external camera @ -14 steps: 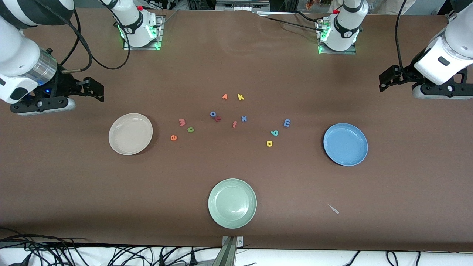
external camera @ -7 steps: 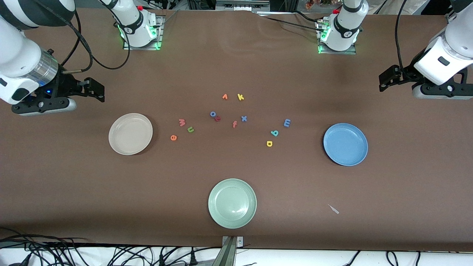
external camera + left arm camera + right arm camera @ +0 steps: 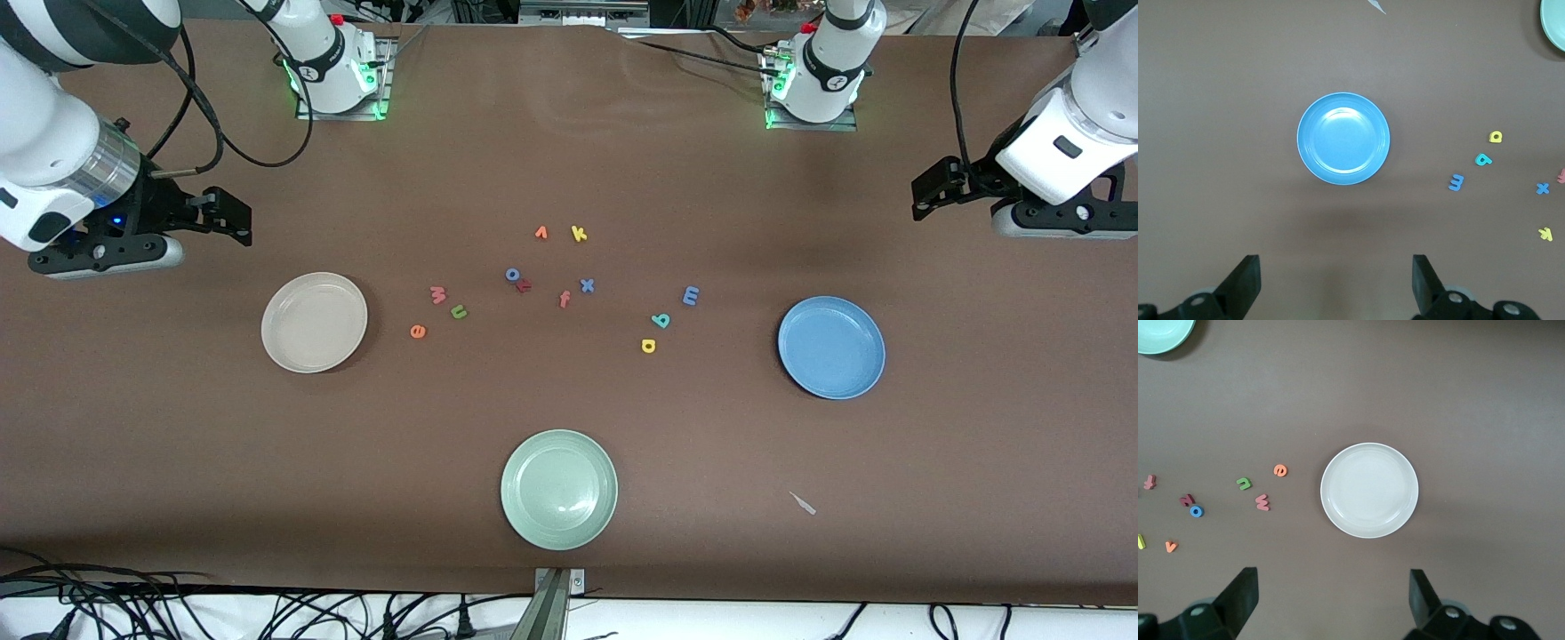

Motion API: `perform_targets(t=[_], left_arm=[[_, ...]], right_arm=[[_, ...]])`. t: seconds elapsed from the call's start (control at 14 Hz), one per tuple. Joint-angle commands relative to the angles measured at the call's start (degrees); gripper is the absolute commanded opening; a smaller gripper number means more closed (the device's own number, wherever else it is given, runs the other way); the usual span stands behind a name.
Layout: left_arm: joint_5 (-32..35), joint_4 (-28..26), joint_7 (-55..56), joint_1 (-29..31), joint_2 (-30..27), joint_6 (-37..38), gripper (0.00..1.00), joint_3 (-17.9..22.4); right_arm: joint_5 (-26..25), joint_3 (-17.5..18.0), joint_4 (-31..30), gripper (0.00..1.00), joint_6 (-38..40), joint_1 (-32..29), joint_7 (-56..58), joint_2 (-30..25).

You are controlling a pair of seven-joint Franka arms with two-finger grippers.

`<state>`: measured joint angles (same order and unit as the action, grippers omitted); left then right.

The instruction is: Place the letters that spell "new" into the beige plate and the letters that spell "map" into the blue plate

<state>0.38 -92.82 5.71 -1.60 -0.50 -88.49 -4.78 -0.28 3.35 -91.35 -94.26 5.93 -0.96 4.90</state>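
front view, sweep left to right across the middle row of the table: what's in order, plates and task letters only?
beige plate → orange e → pinkish-red w → green n → yellow a → teal p → blue m → blue plate

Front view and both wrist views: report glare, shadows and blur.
Front view: sharp and evenly lit, with a faint sheen on the green plate. Left wrist view: bright glare inside the blue plate and a soft shadow on the table beside it. Right wrist view: the beige plate is washed pale; the letters stay crisp.
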Motion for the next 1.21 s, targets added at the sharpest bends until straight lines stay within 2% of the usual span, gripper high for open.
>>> perform_targets(t=[0.0,1.14], left_arm=[[0.8,1.2,-0.8,0.3,0.3,1.4,1.00,-0.3],[0.8,1.3,-0.7,0.2,0.3,1.4,1.00,-0.5]], right_arm=[[0.1,0.6,-0.9,1.00,-0.8,-0.7,0.8,-0.7],[0.2,0.9,-0.9,1.00,0.2,-0.7,1.4,-0.8]])
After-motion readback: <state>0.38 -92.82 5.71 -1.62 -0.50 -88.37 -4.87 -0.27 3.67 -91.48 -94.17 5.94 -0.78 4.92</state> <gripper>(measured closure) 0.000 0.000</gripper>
